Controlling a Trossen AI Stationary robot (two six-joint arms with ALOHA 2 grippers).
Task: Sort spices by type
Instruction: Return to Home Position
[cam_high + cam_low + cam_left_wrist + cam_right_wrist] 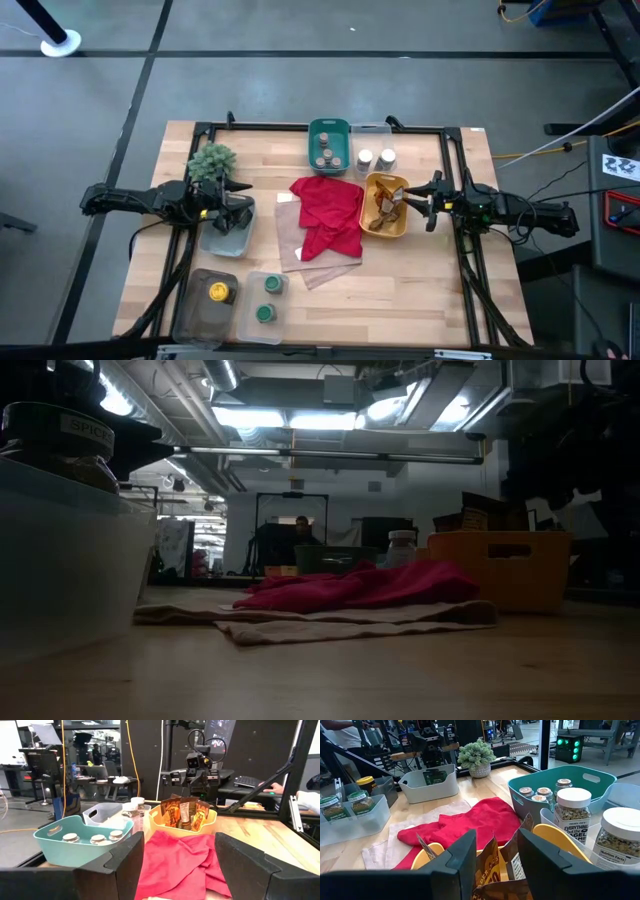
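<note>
Left of the red cloth (328,212), the left claw (240,197) hangs over a pale grey bin (226,240), its fingers (125,862) spread wide apart and holding nothing. Right of the red cloth, the right claw (408,200) sits at the edge of the yellow bin (372,228), its fingers (465,852) also parted and empty, above the brown foil packets (385,208) that stand in that bin without touching them.

Across the wooden surface (430,290), seen from overhead:
- A bushy green plant (212,160) stands up and left of the red cloth.
- What looks like a dark tin (434,776) rests in the pale grey bin.
- Down and left of the cloth, a dark bin (195,315) holds a yellow-lidded jar (218,292).
- Just beside the dark bin, a clear bin (250,325) holds two green-lidded jars (270,285).
- The red cloth lies rumpled on a beige cloth (300,255).
- Directly above the red cloth, a teal bin (328,124) carries tan-lidded jars (324,157).
- Up and right of the cloth, a second clear bin (372,128) holds two white-lidded jars (365,158).

Beyond the surface is a workshop under bright ceiling lights (290,420). A person (300,528) is far off behind the red cloth, and a sleeve (310,797) reaches toward a keyboard (250,781).
</note>
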